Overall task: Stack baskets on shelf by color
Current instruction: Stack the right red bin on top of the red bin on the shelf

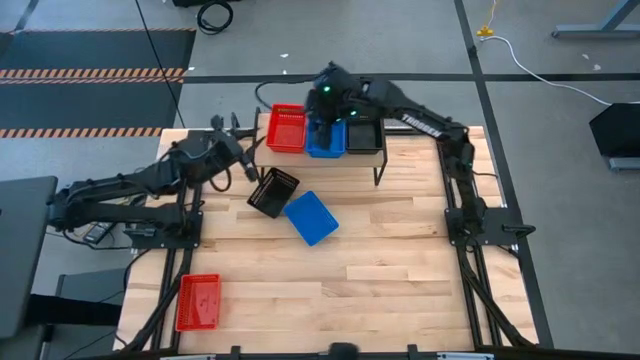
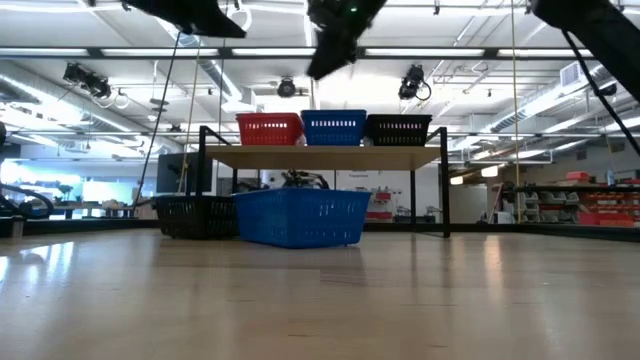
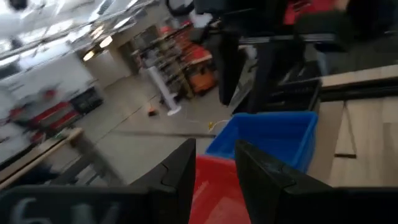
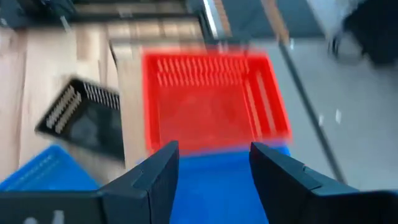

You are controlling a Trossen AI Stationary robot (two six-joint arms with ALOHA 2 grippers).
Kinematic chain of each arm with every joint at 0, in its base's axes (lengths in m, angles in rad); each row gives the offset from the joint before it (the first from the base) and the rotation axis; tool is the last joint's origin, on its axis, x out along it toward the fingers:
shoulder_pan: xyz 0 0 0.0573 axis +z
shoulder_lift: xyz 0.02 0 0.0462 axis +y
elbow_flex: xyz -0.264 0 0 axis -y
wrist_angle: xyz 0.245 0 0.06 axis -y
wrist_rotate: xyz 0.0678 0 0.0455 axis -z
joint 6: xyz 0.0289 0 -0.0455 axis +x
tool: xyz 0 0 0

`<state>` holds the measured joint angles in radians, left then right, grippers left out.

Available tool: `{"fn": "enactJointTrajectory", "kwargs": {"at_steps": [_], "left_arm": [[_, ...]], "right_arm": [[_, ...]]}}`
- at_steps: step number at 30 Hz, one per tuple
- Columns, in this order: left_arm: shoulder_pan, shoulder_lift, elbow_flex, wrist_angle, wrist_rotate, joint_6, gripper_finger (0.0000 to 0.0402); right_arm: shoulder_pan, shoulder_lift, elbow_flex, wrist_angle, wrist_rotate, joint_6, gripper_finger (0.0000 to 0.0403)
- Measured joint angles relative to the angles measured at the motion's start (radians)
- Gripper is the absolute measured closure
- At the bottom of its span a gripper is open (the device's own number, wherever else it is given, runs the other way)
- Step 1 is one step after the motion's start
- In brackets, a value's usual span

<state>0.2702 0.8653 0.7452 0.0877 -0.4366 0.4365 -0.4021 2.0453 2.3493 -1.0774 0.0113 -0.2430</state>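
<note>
The shelf (image 2: 325,156) stands at the table's far edge and bears a red basket (image 1: 285,130), a blue basket (image 1: 325,140) and a black basket (image 1: 363,136) side by side on its plank top. My right gripper (image 4: 214,168) hangs open above the shelf's blue basket (image 2: 333,127), clear of it, pointing slantwise down. My left gripper (image 3: 216,180) is open and level, left of the shelf's red basket (image 3: 214,193), holding nothing. On the table in front of the shelf lie a black basket (image 1: 273,192) and a blue basket (image 1: 311,217).
One more red basket (image 1: 198,301) sits near the table's near left corner. The loose black basket (image 4: 84,118) and blue basket (image 2: 300,217) lie askew just before the shelf's legs. Bare wood fills the table's middle and right.
</note>
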Motion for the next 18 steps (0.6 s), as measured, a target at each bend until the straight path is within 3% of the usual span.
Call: {"fn": "enactJointTrajectory", "kwargs": {"at_steps": [6,13,18], "left_arm": [[0.112,0.096,0.017,0.030,0.342,0.020,0.0283],[0.169,0.280,0.327,-0.481,0.378,0.021,0.0283],[0.178,0.419,0.540,-0.685,0.381,0.037,0.0283]], "right_arm": [[-0.070,-0.054,0.000,-0.168,-0.033,0.061,0.0202],[-0.148,-0.127,0.000,-0.190,-0.082,0.060,0.0202],[-0.219,-0.167,0.000,-0.289,-0.080,0.064,0.0202]]}}
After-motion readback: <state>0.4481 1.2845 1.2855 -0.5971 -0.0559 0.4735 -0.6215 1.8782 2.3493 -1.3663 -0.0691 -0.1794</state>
